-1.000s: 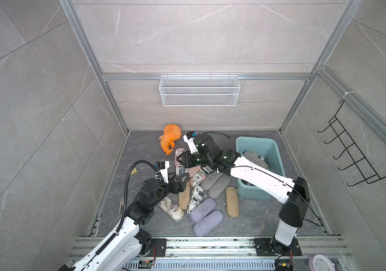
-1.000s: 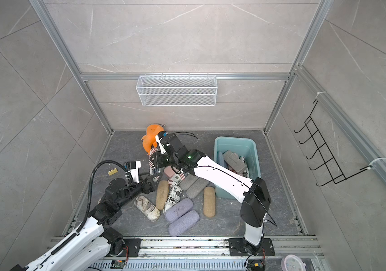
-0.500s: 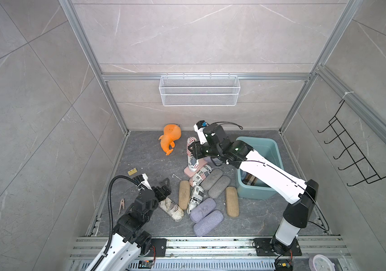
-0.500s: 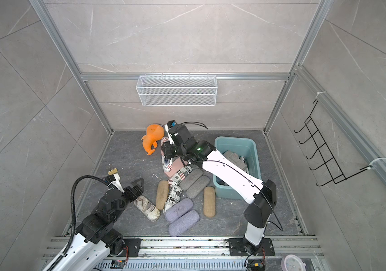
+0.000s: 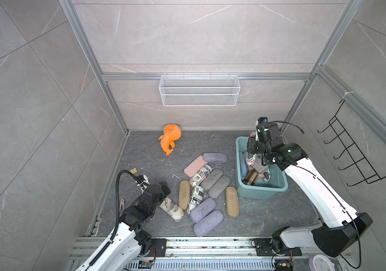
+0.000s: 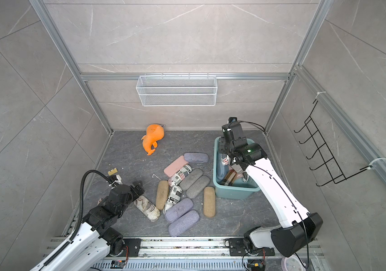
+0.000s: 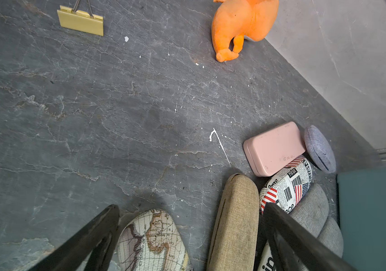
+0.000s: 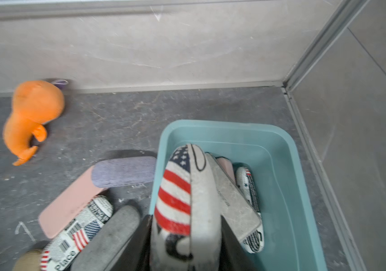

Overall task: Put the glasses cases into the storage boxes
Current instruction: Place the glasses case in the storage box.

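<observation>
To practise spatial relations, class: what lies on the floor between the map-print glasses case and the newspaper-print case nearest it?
A tan fabric case lies between the map-print case and the newspaper-print case; both top views show it.

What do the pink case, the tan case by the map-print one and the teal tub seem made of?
Pink case: likely hard plastic or painted metal; smooth matte shell with crisp seam.
Tan case: coarse woven fabric; visible weave.
Teal tub: moulded plastic; smooth, slightly glossy.
</observation>
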Controlling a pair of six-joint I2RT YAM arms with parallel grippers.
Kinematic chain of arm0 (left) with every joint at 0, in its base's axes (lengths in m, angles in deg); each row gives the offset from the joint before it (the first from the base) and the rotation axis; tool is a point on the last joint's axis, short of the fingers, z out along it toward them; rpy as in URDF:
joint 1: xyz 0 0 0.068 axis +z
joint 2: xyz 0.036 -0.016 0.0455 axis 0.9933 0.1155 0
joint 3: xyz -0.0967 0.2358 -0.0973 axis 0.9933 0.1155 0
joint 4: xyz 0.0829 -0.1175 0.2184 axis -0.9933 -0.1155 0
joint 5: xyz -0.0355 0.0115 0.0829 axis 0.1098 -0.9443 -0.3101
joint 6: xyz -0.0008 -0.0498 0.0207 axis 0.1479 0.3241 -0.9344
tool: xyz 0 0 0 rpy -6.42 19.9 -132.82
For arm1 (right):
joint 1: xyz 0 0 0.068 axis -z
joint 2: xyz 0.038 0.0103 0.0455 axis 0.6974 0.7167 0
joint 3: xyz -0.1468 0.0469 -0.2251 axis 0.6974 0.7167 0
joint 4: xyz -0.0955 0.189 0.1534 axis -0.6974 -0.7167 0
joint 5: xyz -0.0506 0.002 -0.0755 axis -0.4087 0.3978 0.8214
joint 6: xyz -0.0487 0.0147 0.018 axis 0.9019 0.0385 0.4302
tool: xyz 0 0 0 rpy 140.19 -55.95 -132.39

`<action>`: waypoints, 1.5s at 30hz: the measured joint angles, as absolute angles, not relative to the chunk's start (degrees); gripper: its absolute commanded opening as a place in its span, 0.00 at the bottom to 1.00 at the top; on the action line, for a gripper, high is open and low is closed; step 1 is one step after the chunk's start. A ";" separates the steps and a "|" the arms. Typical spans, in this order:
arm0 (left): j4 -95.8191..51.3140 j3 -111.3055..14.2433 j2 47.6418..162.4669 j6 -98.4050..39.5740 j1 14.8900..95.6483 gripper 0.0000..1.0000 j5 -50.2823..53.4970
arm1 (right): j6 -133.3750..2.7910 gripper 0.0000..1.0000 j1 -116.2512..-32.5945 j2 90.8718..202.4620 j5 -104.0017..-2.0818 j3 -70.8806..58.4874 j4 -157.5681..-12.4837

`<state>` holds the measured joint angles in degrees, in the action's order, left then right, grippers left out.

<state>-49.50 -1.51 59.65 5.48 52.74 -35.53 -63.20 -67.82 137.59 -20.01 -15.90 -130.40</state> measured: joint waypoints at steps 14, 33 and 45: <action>-51.25 -5.53 65.87 4.43 52.76 0.98 -31.03 | -58.34 0.43 -63.99 157.48 -21.95 -16.40 -133.18; -59.16 -6.32 65.37 7.12 52.76 0.99 -28.29 | -59.42 0.63 -63.51 150.44 -29.23 -15.81 -128.83; -64.85 -8.14 68.24 17.33 52.76 0.93 -23.44 | -61.01 0.64 -65.56 142.84 -35.76 -13.45 -123.82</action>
